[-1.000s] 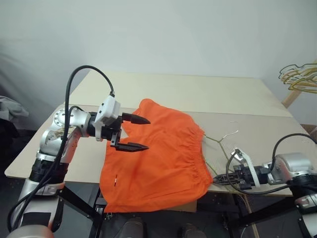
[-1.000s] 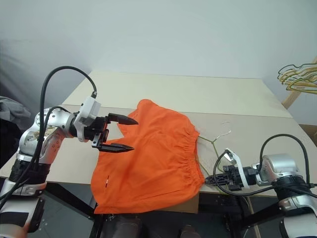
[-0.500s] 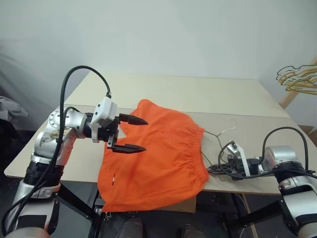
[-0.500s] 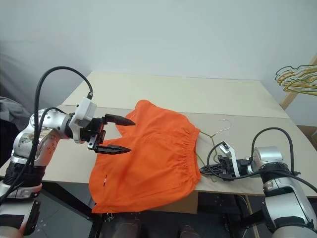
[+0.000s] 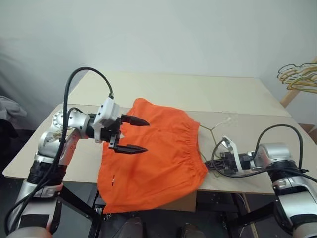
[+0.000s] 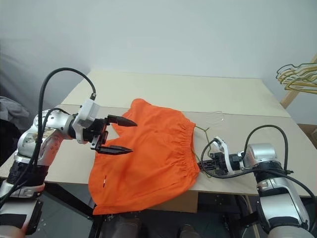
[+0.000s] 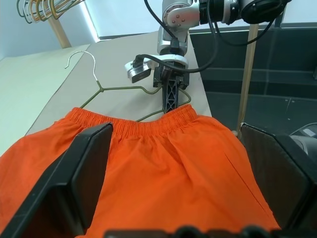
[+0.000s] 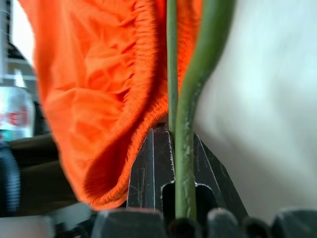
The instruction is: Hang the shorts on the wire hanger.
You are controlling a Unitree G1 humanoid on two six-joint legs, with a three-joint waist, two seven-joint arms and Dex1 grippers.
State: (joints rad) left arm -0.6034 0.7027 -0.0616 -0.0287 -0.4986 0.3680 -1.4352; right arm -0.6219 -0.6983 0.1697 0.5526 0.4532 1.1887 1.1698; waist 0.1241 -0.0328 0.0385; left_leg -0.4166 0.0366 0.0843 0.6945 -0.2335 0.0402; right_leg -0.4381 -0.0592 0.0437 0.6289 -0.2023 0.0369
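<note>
The bright orange shorts (image 5: 158, 148) lie spread on the table (image 5: 198, 94), their lower part hanging over the front edge. My left gripper (image 5: 143, 135) hovers open over their left side, nothing between its fingers. The thin grey-green wire hanger (image 7: 119, 89) lies just right of the gathered waistband, its hook pointing to the back. My right gripper (image 6: 203, 165) is shut on the hanger's lower wire (image 8: 190, 114), right at the waistband's edge (image 8: 99, 84). Part of the hanger is hidden under the fabric.
A bunch of yellowish wire hangers on a wooden rack (image 5: 299, 77) stands off the table at the far right. A grey cloth (image 5: 7, 106) lies beyond the table's left side. A seam splits the tabletop behind the shorts.
My right gripper has slid away from the front edge toward the waistband, carrying the hanger with it and rolling a little. The left gripper has stayed in place, open.
</note>
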